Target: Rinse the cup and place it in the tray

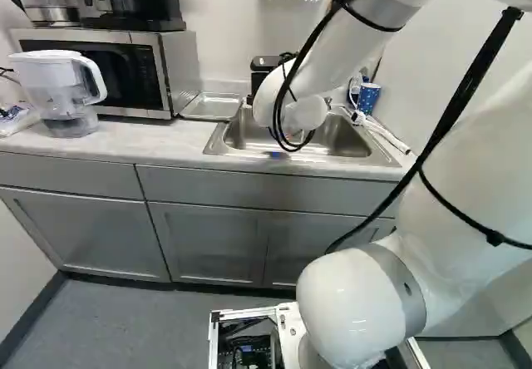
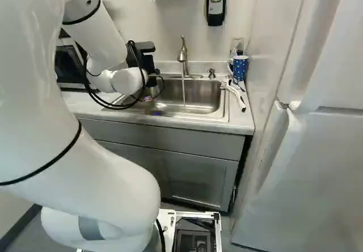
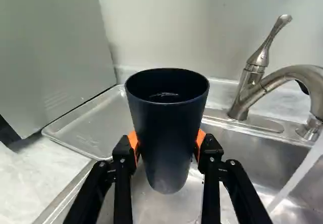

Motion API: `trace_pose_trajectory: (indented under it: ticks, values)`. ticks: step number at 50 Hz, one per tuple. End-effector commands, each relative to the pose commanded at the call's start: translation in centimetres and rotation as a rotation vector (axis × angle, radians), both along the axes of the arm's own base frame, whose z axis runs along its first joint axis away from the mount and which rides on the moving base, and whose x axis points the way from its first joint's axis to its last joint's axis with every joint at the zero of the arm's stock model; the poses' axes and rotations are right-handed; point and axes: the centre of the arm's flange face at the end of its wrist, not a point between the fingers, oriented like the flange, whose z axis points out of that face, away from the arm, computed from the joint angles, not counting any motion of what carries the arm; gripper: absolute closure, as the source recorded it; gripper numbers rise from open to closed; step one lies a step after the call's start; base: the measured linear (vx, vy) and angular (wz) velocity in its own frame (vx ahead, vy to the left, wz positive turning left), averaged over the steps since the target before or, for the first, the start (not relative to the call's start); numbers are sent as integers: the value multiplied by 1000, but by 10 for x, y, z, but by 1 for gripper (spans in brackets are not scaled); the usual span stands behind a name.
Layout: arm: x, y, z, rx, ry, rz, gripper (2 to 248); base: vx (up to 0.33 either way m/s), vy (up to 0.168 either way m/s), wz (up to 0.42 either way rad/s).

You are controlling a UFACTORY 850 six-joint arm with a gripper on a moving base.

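The black gripper point(image 2: 148, 64) shows partly behind the arm's wrist, over the sink's tray-side end. In the wrist view the gripper point(image 3: 167, 151) is shut on a dark cup point(image 3: 165, 128), an orange pad on each side. The cup is upright with its mouth up and a glint inside. The metal tray point(image 3: 96, 125) lies ahead of the gripper, on the counter between the microwave and the sink; the cup stands over the sink, apart from it. Water point(image 2: 184, 87) runs from the faucet point(image 3: 252, 90) into the sink point(image 2: 195, 101), clear of the cup.
The microwave point(image 1: 125, 70) stands beside the tray, with a water pitcher point(image 1: 62, 91) in front of it. A blue dotted cup point(image 2: 240, 67) and a white brush point(image 2: 235, 94) are at the sink's other side, near the wall. A paper towel holder and soap dispenser point(image 2: 216, 1) hang above.
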Motion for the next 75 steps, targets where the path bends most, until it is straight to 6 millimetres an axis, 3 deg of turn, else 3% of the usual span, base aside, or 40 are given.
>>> trace_pose_trajectory:
  ticks: [27, 63, 75]
  values:
    - [9, 15, 24, 21, 5, 9, 126, 0, 0, 0]
    - [6, 26, 58, 57, -22, 11, 126, 0, 0, 0]
    - [6, 31, 58, 60, -21, 20, 126, 0, 0, 0]
